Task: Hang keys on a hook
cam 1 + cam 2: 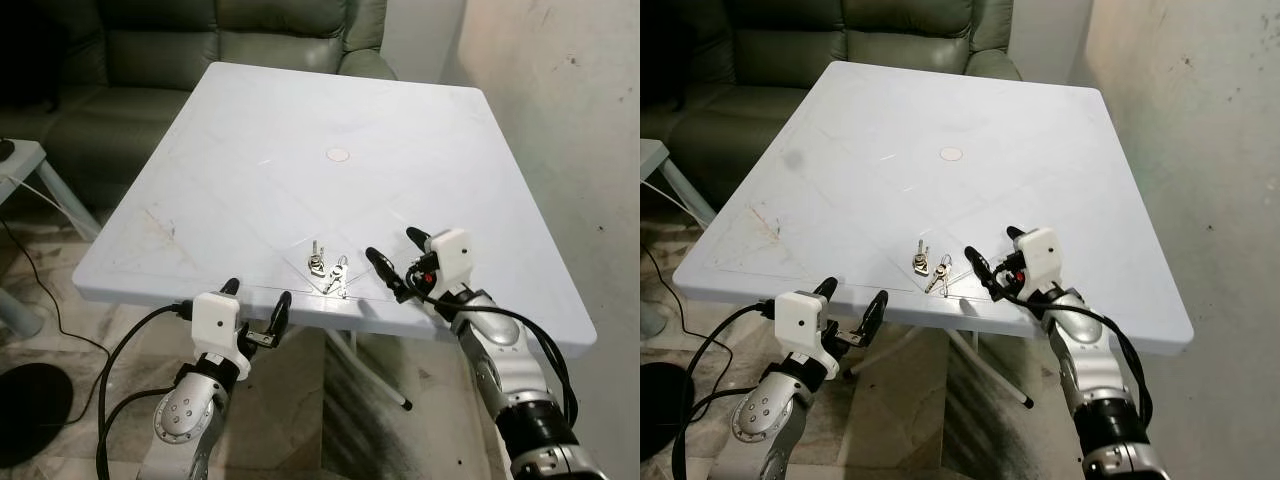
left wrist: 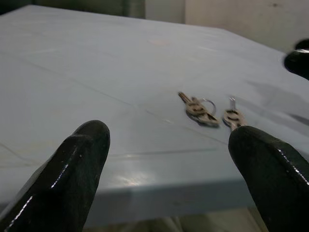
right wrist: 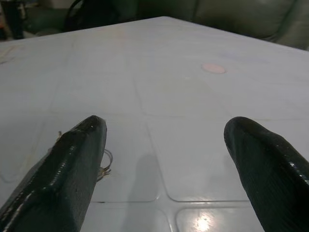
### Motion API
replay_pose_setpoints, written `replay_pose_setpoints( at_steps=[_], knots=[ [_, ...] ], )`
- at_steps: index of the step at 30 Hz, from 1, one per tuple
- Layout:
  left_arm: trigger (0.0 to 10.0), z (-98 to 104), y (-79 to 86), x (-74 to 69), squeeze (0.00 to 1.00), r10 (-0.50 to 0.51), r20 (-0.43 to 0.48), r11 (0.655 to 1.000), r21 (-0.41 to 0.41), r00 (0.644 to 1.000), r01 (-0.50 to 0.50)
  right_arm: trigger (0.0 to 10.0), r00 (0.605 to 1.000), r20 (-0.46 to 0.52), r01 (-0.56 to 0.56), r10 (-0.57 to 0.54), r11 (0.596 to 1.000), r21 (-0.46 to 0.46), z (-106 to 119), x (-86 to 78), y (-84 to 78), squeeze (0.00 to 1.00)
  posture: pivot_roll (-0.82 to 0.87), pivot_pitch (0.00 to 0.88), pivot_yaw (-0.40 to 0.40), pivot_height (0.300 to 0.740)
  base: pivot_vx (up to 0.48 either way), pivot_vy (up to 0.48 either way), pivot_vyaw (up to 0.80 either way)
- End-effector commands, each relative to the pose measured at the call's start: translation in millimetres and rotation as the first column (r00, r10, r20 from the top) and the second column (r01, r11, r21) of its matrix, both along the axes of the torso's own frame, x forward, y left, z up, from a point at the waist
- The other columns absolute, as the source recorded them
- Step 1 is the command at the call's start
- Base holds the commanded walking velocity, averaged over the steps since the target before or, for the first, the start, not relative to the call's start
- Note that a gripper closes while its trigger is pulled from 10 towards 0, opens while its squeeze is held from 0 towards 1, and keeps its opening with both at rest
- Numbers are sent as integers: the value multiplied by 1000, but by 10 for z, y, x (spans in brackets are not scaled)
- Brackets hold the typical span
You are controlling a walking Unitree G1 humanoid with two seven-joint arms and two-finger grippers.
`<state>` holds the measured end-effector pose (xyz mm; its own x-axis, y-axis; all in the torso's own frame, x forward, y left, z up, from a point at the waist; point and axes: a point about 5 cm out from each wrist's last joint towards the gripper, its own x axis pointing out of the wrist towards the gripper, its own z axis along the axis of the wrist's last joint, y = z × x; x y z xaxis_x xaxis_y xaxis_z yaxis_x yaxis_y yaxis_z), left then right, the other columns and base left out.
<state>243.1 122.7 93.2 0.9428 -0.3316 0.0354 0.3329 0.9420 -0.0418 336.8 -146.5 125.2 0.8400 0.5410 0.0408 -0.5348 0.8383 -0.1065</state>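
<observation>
Left pincer [image 1: 255,298]: raised at the near counter [image 1: 300,130] edge, fingers spread apart. Right pincer [image 1: 396,252]: extended over the counter's near edge, fingers likewise parted, holding nothing.

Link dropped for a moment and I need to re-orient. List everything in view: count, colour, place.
keys: two small bunches, silver metal, near the table's front edge, between the two grippers
table: one, white, square, directly ahead
round mark: one, pale pink, at the table's centre
sofa: one, grey-green, behind the table
cables: black, on the tiled floor to the left
left gripper: black fingers open, at the table's front edge, off the keys
right gripper: black fingers open, over the table just right of the keys, not touching
</observation>
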Motion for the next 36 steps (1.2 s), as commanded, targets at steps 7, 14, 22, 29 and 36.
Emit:
replay_pose_setpoints(
  at_steps=[7, 14, 22, 29, 36],
  knots=[
    [10000, 10, -92, -129, 0, -65, -6, 998, 19, 998, 65, 10000, 995, -9, -96, 96, 995, -36, 5, 60, 93, 0, 58, 169, -54, 740, 0, 0, 0],
    [10000, 7, -139, -200, 0, -66, -18, 998, 9, 998, 66, 10000, 980, -22, -200, 200, 978, -49, 25, 104, 300, 0, 69, 189, -66, 740, 0, 0, 0],
    [10000, 5, -152, -259, 0, -57, -33, 998, 0, 998, 57, 10000, 955, 1, -295, 295, 955, -18, 85, 104, 511, 0, 77, 204, -75, 740, 0, 0, 0],
    [10000, 5, -150, -278, 0, -53, -38, 999, -1, 998, 53, 6353, 934, 10, -358, 358, 933, 27, 94, 44, 652, 0, 82, 210, -76, 740, 0, 0, 0],
    [10000, 7, -145, -294, 0, -49, -45, 999, 0, 998, 50, 0, 891, 26, -454, 453, 889, 62, 64, -117, 864, 0, 85, 213, -76, 740, 0, 0, 0]
  ],
)
